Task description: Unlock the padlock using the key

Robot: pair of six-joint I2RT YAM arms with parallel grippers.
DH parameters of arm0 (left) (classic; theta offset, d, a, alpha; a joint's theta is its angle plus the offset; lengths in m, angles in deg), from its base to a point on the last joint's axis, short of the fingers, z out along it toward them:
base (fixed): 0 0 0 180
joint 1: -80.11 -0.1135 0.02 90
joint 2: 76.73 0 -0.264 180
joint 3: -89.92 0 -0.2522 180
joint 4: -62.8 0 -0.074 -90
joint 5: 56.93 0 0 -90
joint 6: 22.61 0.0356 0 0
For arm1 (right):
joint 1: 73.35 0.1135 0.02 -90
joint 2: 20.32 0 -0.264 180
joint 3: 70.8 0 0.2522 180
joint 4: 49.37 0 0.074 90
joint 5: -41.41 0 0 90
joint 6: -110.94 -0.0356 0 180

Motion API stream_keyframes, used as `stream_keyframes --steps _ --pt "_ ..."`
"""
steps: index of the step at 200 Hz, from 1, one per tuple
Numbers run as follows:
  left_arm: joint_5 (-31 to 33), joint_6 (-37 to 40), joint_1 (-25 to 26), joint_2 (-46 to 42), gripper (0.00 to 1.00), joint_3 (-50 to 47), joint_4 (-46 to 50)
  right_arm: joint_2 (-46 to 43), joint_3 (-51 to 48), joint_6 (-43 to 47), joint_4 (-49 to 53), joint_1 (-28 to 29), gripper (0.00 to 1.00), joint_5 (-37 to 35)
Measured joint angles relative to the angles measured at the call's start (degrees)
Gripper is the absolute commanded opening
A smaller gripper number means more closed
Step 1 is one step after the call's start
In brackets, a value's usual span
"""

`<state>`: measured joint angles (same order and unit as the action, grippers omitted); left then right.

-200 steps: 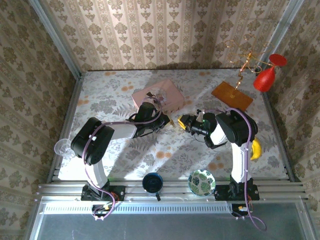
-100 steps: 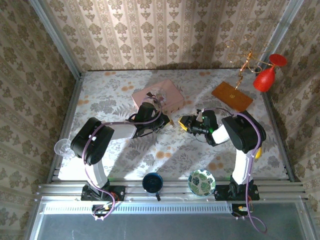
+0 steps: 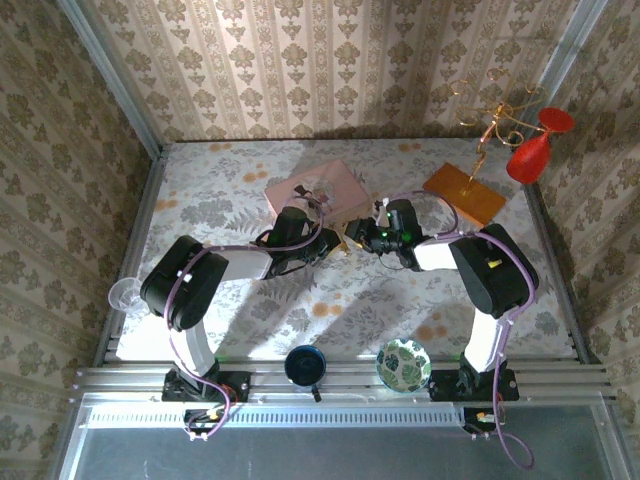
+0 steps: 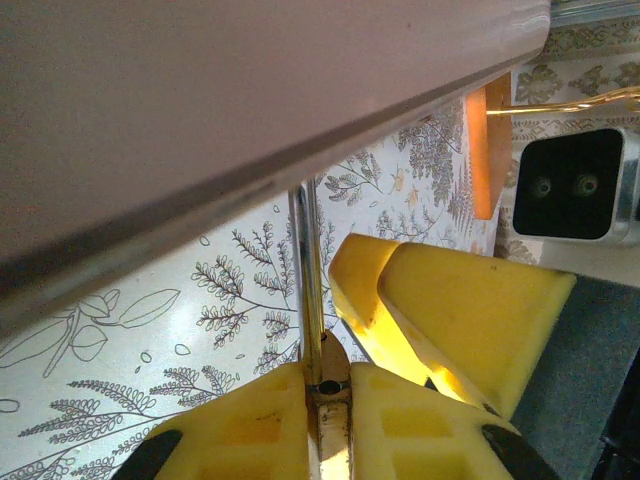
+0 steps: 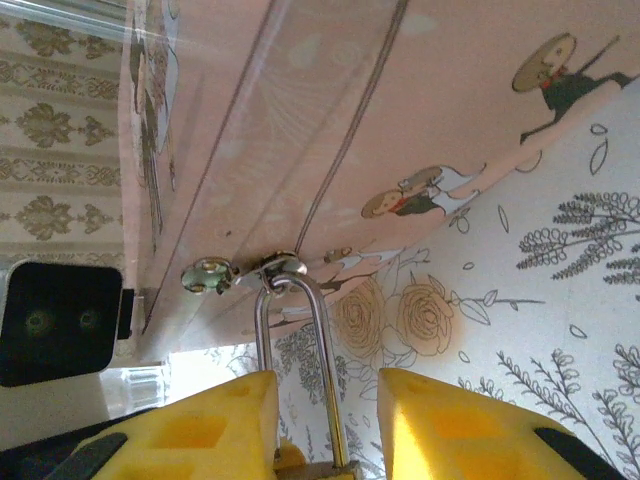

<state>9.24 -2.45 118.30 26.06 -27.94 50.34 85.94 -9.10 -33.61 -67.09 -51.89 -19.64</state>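
Looping through a small hasp ring (image 5: 283, 268) on the edge of the pink box (image 3: 340, 185), the shackle (image 5: 331, 400) of the padlock (image 4: 330, 425) is thin and silvery (a long, narrow loop) above a tiny brass body. The left gripper (image 4: 327, 378) is pinched nearly closed on that body. The right gripper (image 5: 328, 400) holds its yellow fingers (image 5: 460, 430) partly apart on either side of the shackle; whether they press the lock I cannot tell.
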Motion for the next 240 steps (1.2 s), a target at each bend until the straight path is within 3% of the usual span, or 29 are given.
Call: stream_keyframes --steps 35,55,123,153,185,240 --pt "-0.02 0.00 0.00 0.00 0.16 0.00 0.00 2.12 2.16 0.85 0.50 0.44 0.29 -0.02" --pt "-0.48 0.07 0.00 0.00 0.33 -0.13 -0.09 3.10 2.56 0.85 0.63 1.03 0.30 0.00" --pt "-1.51 1.27 0.00 -0.24 0.36 -1.49 -1.79 3.76 3.15 0.90 0.70 1.33 0.29 -0.07" --pt "-1.73 2.38 0.00 -2.10 0.69 -2.58 0.07 3.76 3.43 2.89 2.23 1.40 0.28 -0.11" --pt "-0.48 5.62 -0.13 -7.61 0.99 -2.62 11.45 3.06 4.31 9.81 8.35 2.27 0.25 -2.67" --pt "10.43 19.19 -1.22 -18.60 1.00 5.51 31.78 1.36 6.69 20.22 16.90 3.10 0.23 -6.73"
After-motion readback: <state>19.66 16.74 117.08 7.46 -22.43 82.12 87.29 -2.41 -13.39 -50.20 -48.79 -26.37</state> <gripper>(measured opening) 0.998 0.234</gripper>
